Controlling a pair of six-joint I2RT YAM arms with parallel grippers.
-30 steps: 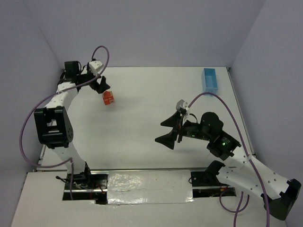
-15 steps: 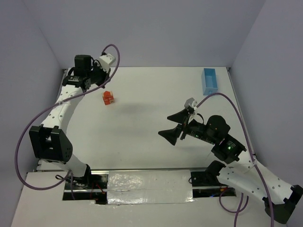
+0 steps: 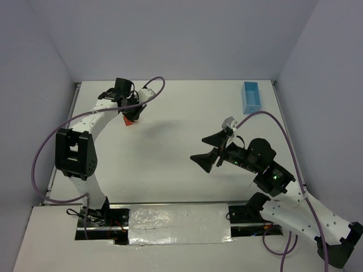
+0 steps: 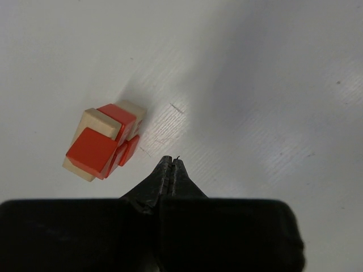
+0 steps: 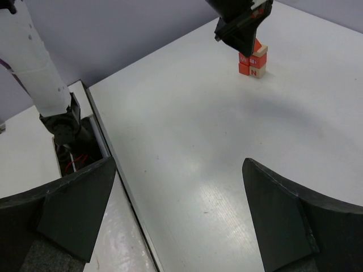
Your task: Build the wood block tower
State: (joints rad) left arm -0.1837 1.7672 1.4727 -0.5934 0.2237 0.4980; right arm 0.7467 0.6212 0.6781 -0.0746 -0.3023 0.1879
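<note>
- Wood block tower (image 4: 105, 141): red-orange and tan, stacked far left on the counter (image 3: 181, 107).
- Left tool (image 4: 172, 164): fingers pressed together, holding nothing, just beside the tower.
- Right tool (image 5: 177, 170): fingers wide apart, empty, hovering right of centre, well apart from the tower.

On the table (image 3: 170, 153), wood block tower (image 4: 105, 148) back-left, left pincer (image 4: 172, 162) just beside (tray (image 3: 251, 96) back-right).

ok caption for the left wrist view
Shut, empty left tool next to the red-and-tan block tower on the table
</note>
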